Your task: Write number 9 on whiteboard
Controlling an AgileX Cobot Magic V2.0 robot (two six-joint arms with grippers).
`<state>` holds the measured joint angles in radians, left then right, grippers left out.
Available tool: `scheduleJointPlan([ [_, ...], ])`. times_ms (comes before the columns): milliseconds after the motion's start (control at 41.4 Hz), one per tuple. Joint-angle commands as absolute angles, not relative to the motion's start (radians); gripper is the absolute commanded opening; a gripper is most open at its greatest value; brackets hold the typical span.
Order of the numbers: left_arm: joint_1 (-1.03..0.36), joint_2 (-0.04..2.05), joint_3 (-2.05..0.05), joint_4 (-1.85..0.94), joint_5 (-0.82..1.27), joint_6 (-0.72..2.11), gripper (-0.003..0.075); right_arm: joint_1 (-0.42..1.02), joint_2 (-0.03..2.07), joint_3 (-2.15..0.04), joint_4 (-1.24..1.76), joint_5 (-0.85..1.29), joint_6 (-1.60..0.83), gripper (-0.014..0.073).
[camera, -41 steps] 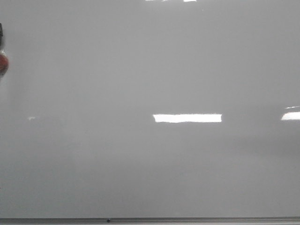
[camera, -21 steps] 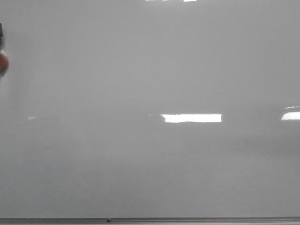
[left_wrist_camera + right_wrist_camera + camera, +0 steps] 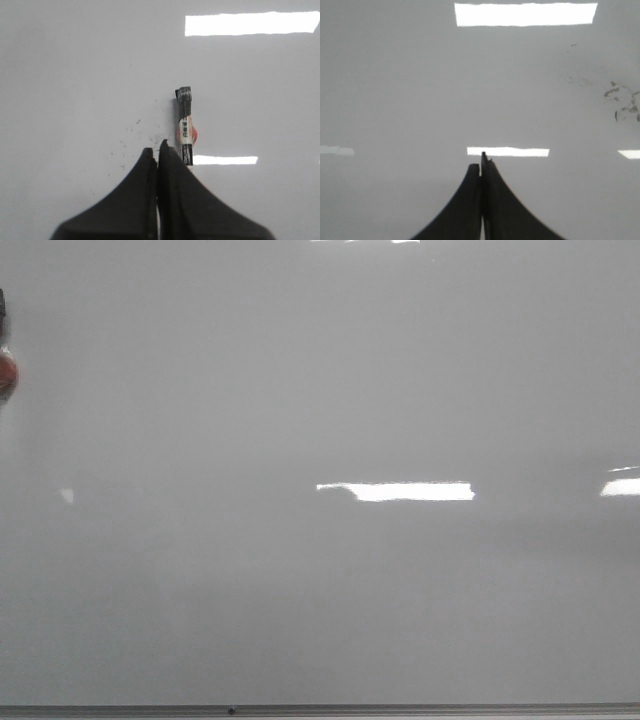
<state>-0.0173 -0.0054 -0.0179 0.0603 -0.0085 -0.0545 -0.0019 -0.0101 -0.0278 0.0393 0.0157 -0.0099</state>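
The whiteboard [image 3: 320, 390] is a glossy pale grey board that fills the front view, with a thin grey metal edge [image 3: 400, 708] at the bottom. No number 9 shows on it. A black, white and red marker [image 3: 185, 125] lies on the board; it just shows at the left edge of the front view [image 3: 5, 372]. My left gripper [image 3: 155, 150] is shut and empty, and the marker lies close beside its right finger, partly hidden behind it. My right gripper [image 3: 481, 166] is shut and empty over bare board. Neither gripper shows in the front view.
Bright rectangular light reflections [image 3: 400, 491] lie on the board. Faint dark marker smudges [image 3: 624, 102] show in the right wrist view, and small specks [image 3: 135, 131] show near the left gripper's fingertips.
The left end of the middle reflection in the front view changed shape, and the small glint at the left shifted a little. The marker has not moved.
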Motion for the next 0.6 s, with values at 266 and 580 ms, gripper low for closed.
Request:
scheduleJointPlan([
  [266,-0.016,0.020,-0.391,0.060,0.103,-0.057,-0.0019,-0.006,0.090,-0.407,0.039,0.192,-0.011,-0.0068],
  [580,-0.016,0.241,-0.671,0.060,0.308,-0.057,-0.0019,-0.006,0.327,-0.655,0.039,0.342,-0.011,-0.0068],
])
